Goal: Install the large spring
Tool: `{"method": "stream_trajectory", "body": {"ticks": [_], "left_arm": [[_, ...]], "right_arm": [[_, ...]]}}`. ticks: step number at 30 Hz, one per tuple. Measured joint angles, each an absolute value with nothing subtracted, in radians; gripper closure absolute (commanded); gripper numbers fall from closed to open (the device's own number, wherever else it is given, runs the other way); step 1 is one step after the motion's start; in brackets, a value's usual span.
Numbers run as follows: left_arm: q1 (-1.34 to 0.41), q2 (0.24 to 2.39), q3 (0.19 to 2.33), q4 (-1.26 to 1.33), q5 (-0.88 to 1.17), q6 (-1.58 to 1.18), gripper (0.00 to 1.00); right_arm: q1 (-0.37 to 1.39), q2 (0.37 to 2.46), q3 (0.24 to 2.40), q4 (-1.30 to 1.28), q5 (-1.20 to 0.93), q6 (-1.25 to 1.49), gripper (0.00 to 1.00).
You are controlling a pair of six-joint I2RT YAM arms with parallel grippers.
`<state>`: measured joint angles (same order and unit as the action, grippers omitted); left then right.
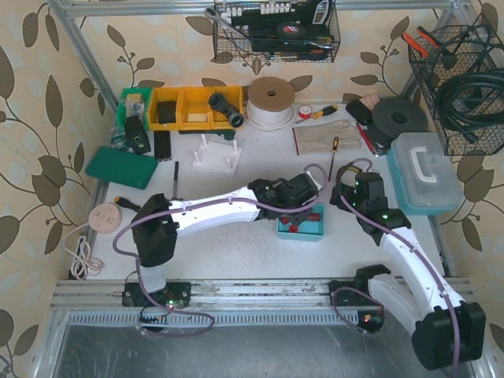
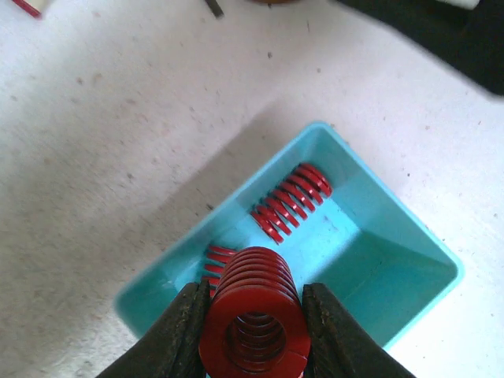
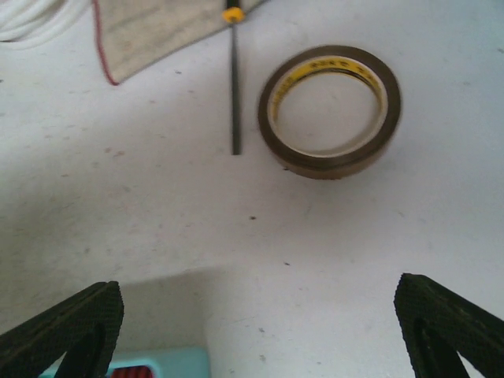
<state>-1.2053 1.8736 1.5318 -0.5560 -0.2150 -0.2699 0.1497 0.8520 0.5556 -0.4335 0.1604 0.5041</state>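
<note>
Left gripper (image 2: 253,339) clamps large spring (image 2: 256,303), bottom centre of frame, over tray (image 2: 378,260) holding two smaller springs (image 2: 291,201). Right gripper (image 3: 260,327) spread wide over desk (image 3: 315,252).

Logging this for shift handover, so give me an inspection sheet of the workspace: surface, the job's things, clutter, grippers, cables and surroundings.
Surface: white table, lightly speckled.
Job's things: large red spring held at the teal tray; other springs lie inside it, one partly hidden.
Clutter: tape roll, screwdriver, cloth, yellow bins.
Grippers: left gripper shut on the large red spring; right gripper open, empty, over bare table.
Cables: purple cables run along both arms; white cord coiled at the left edge.
Surroundings: leaf-patterned walls; wire baskets hung on a metal frame.
</note>
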Motion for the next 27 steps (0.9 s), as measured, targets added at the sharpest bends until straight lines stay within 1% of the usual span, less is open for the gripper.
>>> {"method": "stream_trajectory", "body": {"ticks": [7,11,15,19,24,27], "left_arm": [[-1.182,1.773,1.547,-0.610,-0.263,-0.261,0.92],[-1.126,1.685,1.525,-0.636,-0.278,-0.260,0.92],[-1.018,1.555,1.455,-0.636,-0.292,-0.259,0.93],[-0.893,1.462,1.397,-0.640,-0.312,-0.252,0.93],[-0.744,1.428,1.348,-0.661,-0.311,-0.231,0.93],[-0.656,1.431,1.335,-0.668,-0.294,-0.213,0.94]], "right_arm": [[0.244,0.852,0.646,-0.455,0.157,0.487,0.07],[0.270,0.852,0.676,-0.443,0.104,0.458,0.08],[0.317,0.863,0.690,-0.406,0.030,0.426,0.09],[0.434,0.875,0.688,-0.327,-0.003,0.387,0.09],[0.622,0.899,0.677,-0.216,0.004,0.304,0.09],[0.681,0.915,0.652,-0.155,0.017,0.262,0.09]]}}
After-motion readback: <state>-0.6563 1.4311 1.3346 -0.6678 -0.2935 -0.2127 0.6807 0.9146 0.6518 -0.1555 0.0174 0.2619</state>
